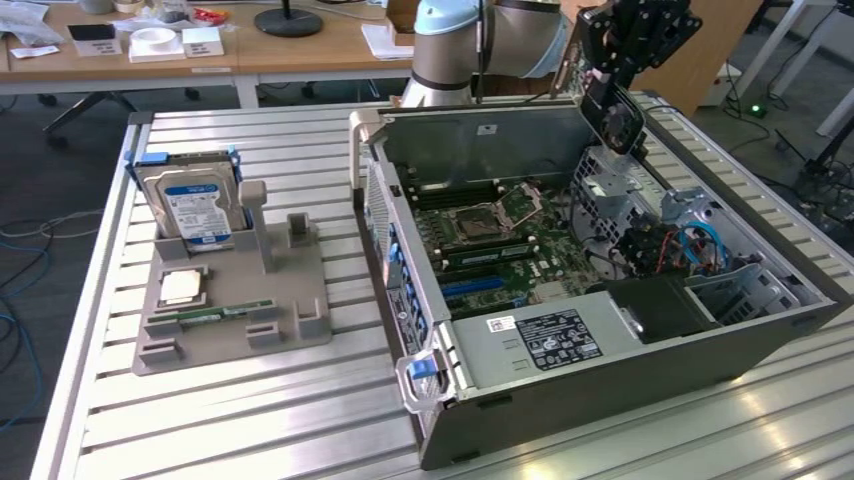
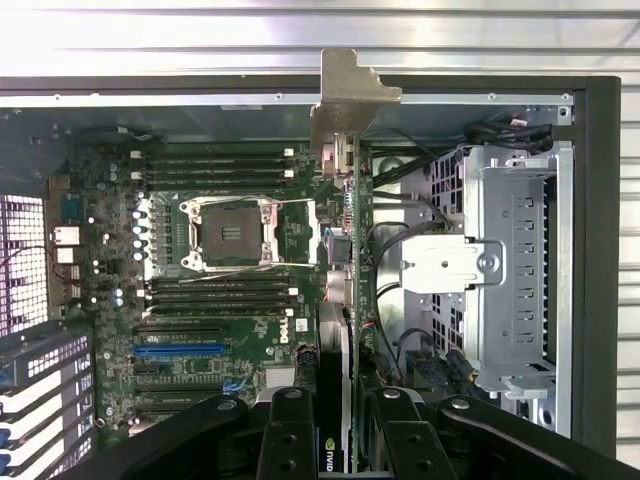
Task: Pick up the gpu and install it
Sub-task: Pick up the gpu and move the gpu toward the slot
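Now the hand (image 2: 342, 405) pinches the gpu (image 2: 346, 200), its length pointing straight out, bracket farthest.

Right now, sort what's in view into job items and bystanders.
Job: gpu, held by the gripper over the open computer case; motherboard.
Lying about: hard drive, processor chip, RAM strip, all on the grey holder.

A slatted metal table (image 1: 240, 420) spanned the foreground. Wooden desks (image 1: 334, 55) stood at 12 o'clock; cables (image 1: 24, 240) lay on grey floor (image 1: 67, 160) at 9 o'clock
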`<control>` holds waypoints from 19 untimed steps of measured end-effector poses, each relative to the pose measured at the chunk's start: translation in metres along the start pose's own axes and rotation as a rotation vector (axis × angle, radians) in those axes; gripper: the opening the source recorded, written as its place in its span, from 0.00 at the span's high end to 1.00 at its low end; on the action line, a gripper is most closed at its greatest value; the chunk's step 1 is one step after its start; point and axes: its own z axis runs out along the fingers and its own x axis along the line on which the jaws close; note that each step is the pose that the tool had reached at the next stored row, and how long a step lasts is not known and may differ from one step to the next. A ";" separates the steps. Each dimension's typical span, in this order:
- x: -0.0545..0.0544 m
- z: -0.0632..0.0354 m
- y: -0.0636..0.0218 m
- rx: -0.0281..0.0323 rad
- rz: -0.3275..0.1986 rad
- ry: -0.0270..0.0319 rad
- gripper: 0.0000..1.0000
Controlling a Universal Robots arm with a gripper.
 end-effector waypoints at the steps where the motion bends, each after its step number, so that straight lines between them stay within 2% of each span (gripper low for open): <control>1: 0.000 0.0000 0.0000 0.0000 0.000 0.0000 0.74; 11: -0.006 0.0001 -0.0004 0.0003 0.000 0.0000 0.74; 19: -0.007 -0.0003 -0.0101 0.0002 0.000 0.0001 0.74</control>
